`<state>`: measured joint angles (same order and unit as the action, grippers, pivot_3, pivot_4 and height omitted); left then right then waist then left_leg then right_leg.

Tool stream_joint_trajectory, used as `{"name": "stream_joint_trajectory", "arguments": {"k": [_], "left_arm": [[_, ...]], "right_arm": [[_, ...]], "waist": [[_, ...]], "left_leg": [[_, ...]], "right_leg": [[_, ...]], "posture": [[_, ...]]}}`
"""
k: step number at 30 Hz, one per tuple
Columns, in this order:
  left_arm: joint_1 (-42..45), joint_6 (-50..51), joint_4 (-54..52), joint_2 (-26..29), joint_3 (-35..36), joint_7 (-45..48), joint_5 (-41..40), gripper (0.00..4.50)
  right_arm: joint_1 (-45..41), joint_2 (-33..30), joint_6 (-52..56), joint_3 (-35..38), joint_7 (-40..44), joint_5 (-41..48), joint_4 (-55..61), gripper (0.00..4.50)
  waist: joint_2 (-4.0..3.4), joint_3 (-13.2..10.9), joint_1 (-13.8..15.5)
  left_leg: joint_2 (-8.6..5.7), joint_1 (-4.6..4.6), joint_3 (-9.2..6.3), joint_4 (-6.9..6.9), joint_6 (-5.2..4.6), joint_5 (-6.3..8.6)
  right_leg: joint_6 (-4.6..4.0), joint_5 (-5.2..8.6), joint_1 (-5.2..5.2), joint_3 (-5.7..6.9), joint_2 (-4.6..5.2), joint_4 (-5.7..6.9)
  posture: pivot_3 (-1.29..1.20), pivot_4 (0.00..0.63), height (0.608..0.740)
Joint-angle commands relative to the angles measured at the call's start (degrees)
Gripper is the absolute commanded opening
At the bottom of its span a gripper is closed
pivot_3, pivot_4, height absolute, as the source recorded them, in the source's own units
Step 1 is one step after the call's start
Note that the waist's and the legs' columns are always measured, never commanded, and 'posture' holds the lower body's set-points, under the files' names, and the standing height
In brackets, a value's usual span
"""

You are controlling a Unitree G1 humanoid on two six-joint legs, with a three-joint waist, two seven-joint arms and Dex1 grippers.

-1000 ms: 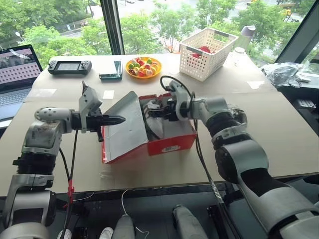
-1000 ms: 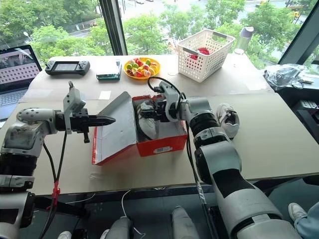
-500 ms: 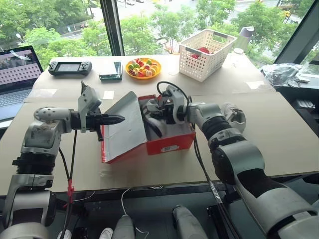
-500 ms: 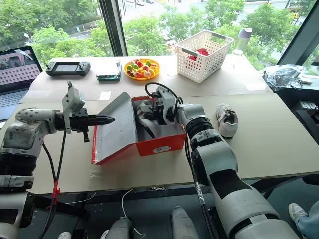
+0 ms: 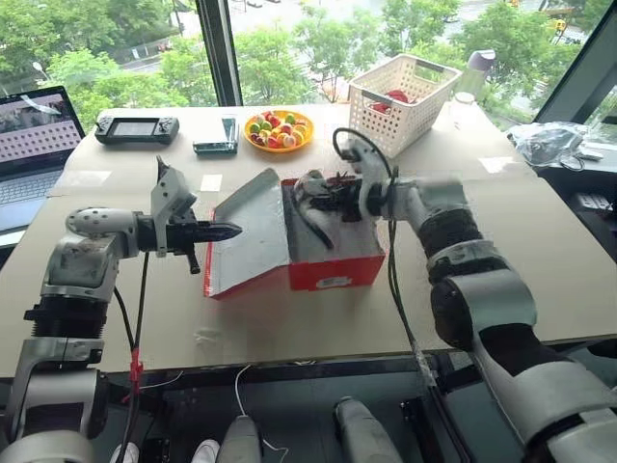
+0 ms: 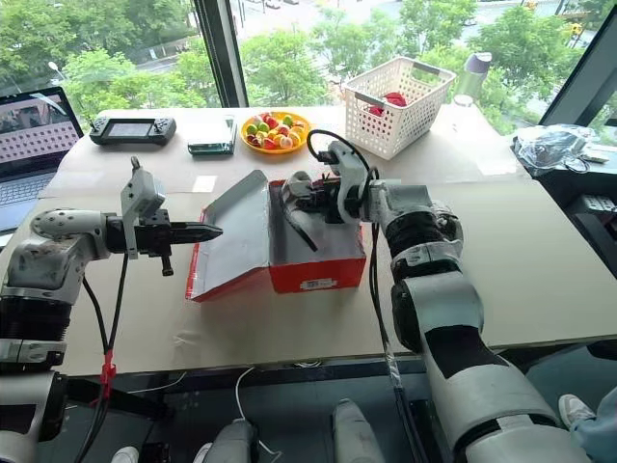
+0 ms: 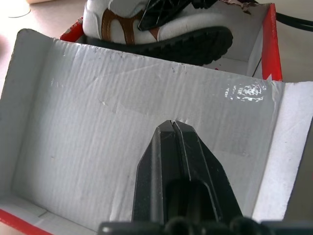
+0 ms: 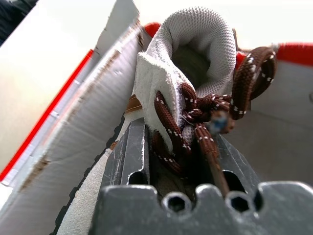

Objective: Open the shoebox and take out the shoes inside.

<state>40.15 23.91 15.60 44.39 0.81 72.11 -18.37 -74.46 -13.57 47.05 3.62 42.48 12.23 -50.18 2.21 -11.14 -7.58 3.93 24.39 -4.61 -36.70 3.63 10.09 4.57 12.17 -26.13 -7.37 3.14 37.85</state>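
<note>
The red shoebox (image 5: 333,258) stands open at mid-table, its grey-lined lid (image 5: 249,230) leaning up to the left. My right gripper (image 5: 316,193) reaches in from the right and is shut on a whitish shoe (image 8: 195,44) with brown laces, held at the box's rim. From the left wrist view the shoe's dark sole (image 7: 195,44) shows above the lid's edge. My left gripper (image 5: 228,230) is shut, level, with its tip right at the lid's inner face (image 7: 98,122).
At the back of the table stand a white lattice basket (image 5: 400,87), a plate of fruit (image 5: 278,128), a phone (image 5: 214,135) and a handheld console (image 5: 135,127). A laptop (image 5: 34,145) sits far left, a plastic bag (image 5: 549,140) far right.
My right gripper closed on the shoe and lifted it up to the box rim. The box slid slightly right and the lid now stands steeper. The left arm stayed still.
</note>
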Motion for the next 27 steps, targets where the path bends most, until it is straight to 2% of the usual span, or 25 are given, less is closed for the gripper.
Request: {"name": "stream_joint_trajectory", "arguments": {"k": [1,10,15,18,22,27], "left_arm": [[1.3,-0.65,-0.49,0.38,0.66,0.32,-0.54,0.0],[1.71,-0.66,-0.32,0.06,0.45,0.49,-0.4,0.0],[1.34,-0.54,-1.81,-0.08,0.81,0.57,-0.98,0.0],[2.15,0.62,-3.52,-0.48,1.05,0.92,-2.19,0.0],[2.72,1.44,-4.89,-1.01,1.44,0.53,-3.5,0.0],[3.53,3.09,-6.16,-0.89,2.08,1.13,-5.37,0.0]], "right_arm": [[3.01,-0.31,7.73,2.7,-0.17,4.61,9.65,1.29],[6.6,-1.61,19.44,13.52,-9.43,12.96,23.42,1.29],[4.51,-10.41,22.54,21.94,-18.28,13.74,35.22,1.29],[7.62,-16.82,21.17,17.06,-20.03,9.73,40.5,1.29],[16.21,-26.73,15.33,4.52,-19.96,0.92,45.23,1.29],[23.21,-29.64,11.17,-2.48,-20.43,-4.21,47.27,1.29]], "waist": [[0.0,0.0,0.01],[-0.04,-0.03,0.44],[-0.2,-0.13,1.39],[-0.25,-0.16,2.05],[-0.22,-0.14,2.03],[-0.34,-0.21,1.55]], "left_leg": [[0.01,-0.02,0.0,0.02,0.0,0.0],[-0.01,0.01,-0.02,0.04,0.0,0.0],[-0.02,0.12,-0.03,0.04,0.0,0.0],[-0.02,0.24,-0.02,0.05,0.0,0.0],[-0.01,0.23,0.0,0.14,-0.01,0.0],[-0.03,0.12,0.08,0.14,-0.01,0.0]], "right_leg": [[-0.03,0.03,0.0,0.02,0.0,0.03],[-0.04,0.03,-0.02,0.04,0.02,0.04],[-0.03,0.04,-0.04,0.1,0.05,-0.03],[-0.01,0.05,-0.09,0.15,0.07,-0.2],[0.0,0.1,-0.06,0.16,0.09,-0.35],[-0.01,0.08,-0.08,0.03,0.1,-0.25]], "posture": [[0.0,0.15,0.693],[0.0,0.15,0.693],[0.0,0.15,0.693],[0.0,0.15,0.693],[0.0,0.15,0.693],[0.0,0.15,0.693]]}}
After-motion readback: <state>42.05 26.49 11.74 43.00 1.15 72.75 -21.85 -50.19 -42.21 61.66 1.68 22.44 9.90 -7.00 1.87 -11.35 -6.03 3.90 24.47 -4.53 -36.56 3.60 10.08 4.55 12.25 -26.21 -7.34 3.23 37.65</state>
